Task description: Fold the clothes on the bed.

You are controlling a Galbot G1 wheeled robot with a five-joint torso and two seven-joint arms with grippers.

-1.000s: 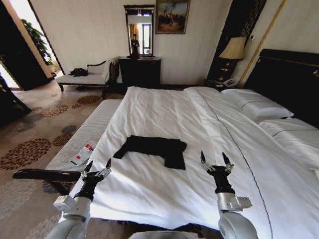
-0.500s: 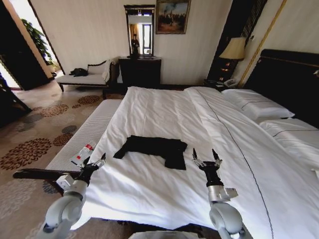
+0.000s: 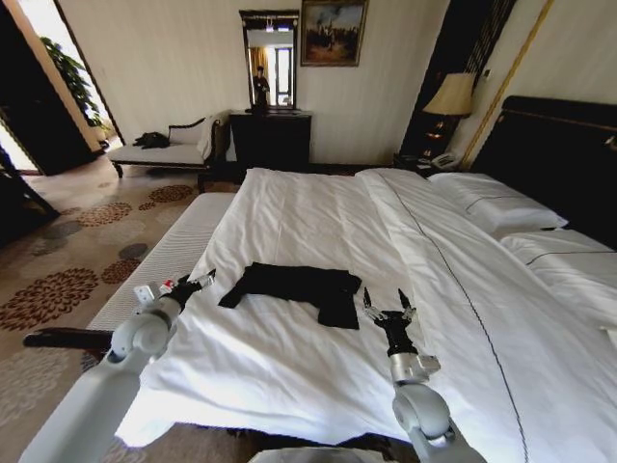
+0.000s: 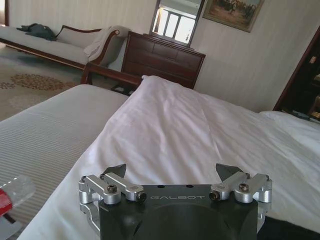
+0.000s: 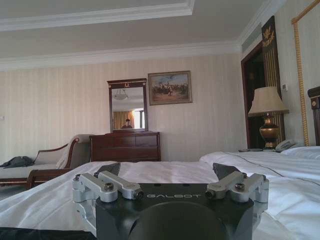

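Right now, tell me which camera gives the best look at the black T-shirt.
The head view: the whole black T-shirt lies spread on the bed, between the two pincers. The left wrist view catches only a dark sliver at its frame edge; the right wrist view likewise shows just a dark strip.

You see a black T-shirt (image 3: 299, 288) on the white bed (image 3: 318, 231). Your carpet (image 3: 58, 280) shows brown flowers on beige.

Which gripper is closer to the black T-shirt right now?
The right gripper, open, just off the T-shirt's near corner; the left gripper sits farther off.
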